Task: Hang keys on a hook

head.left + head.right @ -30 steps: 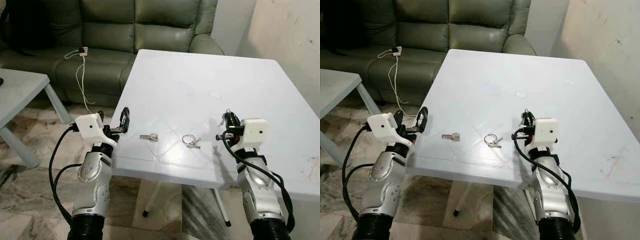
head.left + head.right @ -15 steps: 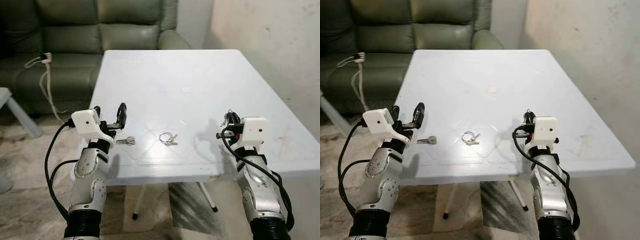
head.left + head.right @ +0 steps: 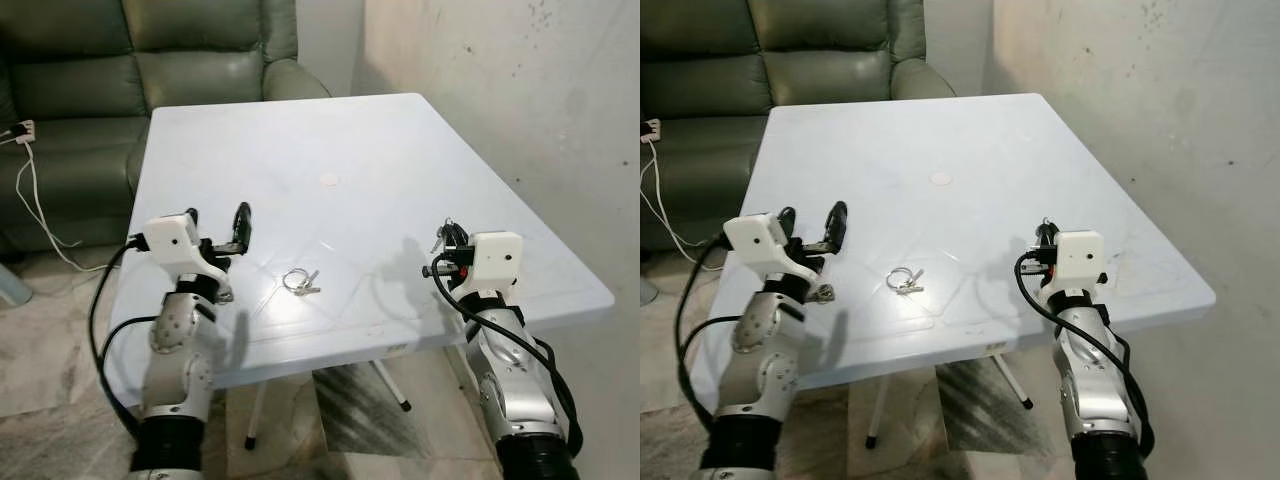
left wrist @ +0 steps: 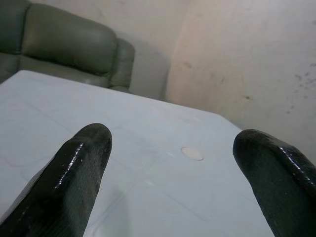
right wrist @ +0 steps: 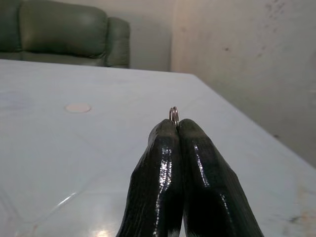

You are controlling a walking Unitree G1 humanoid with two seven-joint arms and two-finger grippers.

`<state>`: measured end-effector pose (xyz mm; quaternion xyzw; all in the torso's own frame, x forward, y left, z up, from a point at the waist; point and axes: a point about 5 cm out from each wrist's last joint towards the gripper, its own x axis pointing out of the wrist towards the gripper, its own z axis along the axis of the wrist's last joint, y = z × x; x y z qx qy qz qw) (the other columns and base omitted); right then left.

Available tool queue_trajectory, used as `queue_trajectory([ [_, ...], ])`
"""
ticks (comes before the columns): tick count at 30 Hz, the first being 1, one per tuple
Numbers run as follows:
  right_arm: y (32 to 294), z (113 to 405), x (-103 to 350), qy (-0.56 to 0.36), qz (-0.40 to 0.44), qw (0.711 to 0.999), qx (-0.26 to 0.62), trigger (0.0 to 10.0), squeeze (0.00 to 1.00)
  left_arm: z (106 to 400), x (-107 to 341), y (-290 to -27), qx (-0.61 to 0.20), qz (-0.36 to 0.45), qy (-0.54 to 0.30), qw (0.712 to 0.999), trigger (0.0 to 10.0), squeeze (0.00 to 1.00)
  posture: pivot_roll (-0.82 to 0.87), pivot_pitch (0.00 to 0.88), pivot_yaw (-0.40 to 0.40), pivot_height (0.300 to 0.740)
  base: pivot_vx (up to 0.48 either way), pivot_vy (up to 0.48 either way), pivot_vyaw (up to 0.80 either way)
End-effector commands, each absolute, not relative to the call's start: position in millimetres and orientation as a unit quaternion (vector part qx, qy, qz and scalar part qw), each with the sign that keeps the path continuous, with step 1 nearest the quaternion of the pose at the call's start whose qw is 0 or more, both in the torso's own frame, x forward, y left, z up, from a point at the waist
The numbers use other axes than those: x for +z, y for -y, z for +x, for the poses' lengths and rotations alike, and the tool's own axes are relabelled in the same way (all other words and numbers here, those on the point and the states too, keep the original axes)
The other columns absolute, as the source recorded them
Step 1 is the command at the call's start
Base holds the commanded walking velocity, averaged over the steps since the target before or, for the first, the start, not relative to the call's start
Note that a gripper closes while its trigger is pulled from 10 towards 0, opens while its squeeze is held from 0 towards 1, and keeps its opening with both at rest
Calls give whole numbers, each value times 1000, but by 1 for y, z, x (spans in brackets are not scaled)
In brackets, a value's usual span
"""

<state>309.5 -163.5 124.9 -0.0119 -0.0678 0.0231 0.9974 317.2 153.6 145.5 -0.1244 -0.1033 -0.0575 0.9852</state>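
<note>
A ring of keys [image 3: 298, 282] lies on the white table [image 3: 330, 130], near its front edge and between my two arms. My left gripper [image 3: 216, 222] hovers open over the table's front left part, a little left of that ring, with nothing between its fingers [image 4: 84, 163]. My right gripper [image 3: 448, 234] is held above the table's front right part. It is shut on a small metal key ring [image 5: 174, 113] that pokes out just above the fingertips.
A green sofa [image 3: 150, 50] stands behind the table, with a white cable [image 3: 30, 190] trailing down at the far left. A bare plaster wall [image 3: 520, 100] runs along the table's right side. A small round mark [image 3: 328, 181] sits mid-table. Tiled floor lies below.
The whole view has swung to the right: the sofa and low side table slid off left and the wall came in. Both arms keep the same pose.
</note>
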Motion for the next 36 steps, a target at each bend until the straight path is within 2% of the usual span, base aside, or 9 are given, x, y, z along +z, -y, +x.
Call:
queue_trajectory([
  [1, 163, 310, 133, 79, -16, 996, 26, 10000, 0, 320, 144, -156, -53, -120, 92, 987, 10000, 0, -3, 0, -49, 740, 0, 0, -738],
  [23, 160, 310, 134, 77, -19, 996, 36, 10000, 0, 321, 144, -153, -56, -114, 91, 988, 10000, 0, -4, 0, -50, 740, 0, 0, -737],
  [26, 160, 310, 134, 77, -19, 996, 36, 10000, 0, 321, 143, -153, -53, -113, 89, 988, 10000, 0, -5, 0, -50, 740, 0, -410, -738],
  [36, 161, 310, 135, 77, -21, 996, 37, 10000, 0, 322, 141, -154, -40, -124, 83, 988, 10000, 0, -3, 0, -57, 740, 0, 0, -738],
])
